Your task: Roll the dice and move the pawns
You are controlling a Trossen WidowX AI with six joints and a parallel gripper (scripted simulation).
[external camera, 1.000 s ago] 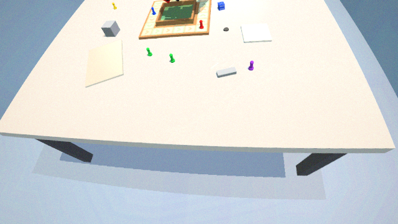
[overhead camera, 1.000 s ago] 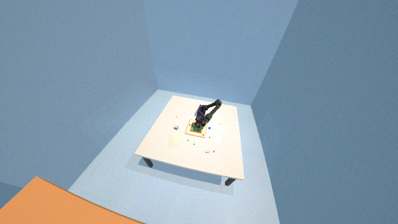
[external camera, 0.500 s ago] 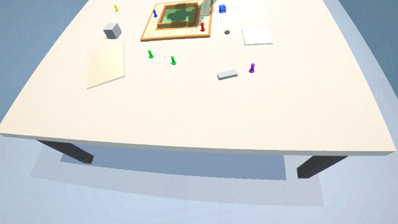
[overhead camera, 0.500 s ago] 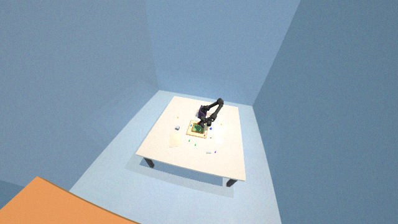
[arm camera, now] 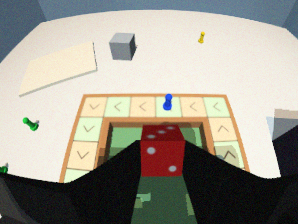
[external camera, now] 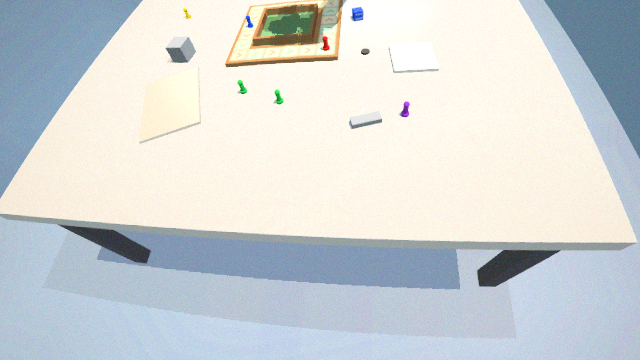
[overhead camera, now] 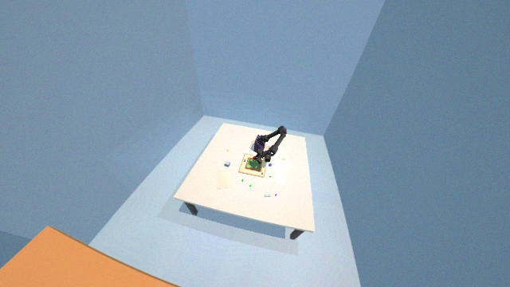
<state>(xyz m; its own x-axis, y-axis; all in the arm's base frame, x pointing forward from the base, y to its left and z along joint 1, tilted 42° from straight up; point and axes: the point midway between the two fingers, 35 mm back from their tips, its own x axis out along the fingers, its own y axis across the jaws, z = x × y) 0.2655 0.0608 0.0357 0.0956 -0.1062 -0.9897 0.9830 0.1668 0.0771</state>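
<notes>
My gripper (arm camera: 160, 145) is shut on the red die (arm camera: 162, 157) and holds it above the tray (external camera: 286, 41) in the middle of the board (external camera: 282, 62) (arm camera: 72, 150). The die's front face shows two pips, its upper face three. The blue die (external camera: 357, 14) (overhead camera: 270, 164) lies on the table to the right of the board. The blue pawn (external camera: 249, 22) (arm camera: 168, 102) stands on a track square on the board's left side in the exterior view. The red pawn (external camera: 326, 43) stands at the near right corner of the track.
A grey cube (external camera: 181, 49) (arm camera: 122, 46), a cream sheet (external camera: 172, 105) and a yellow pawn (external camera: 187, 13) (arm camera: 201, 37) lie left. Two green pawns (external camera: 242, 86) (external camera: 279, 97) stand in front. A dark disc (external camera: 365, 51), white square (external camera: 414, 57), grey bar (external camera: 366, 120) and purple pawn (external camera: 405, 109) are right.
</notes>
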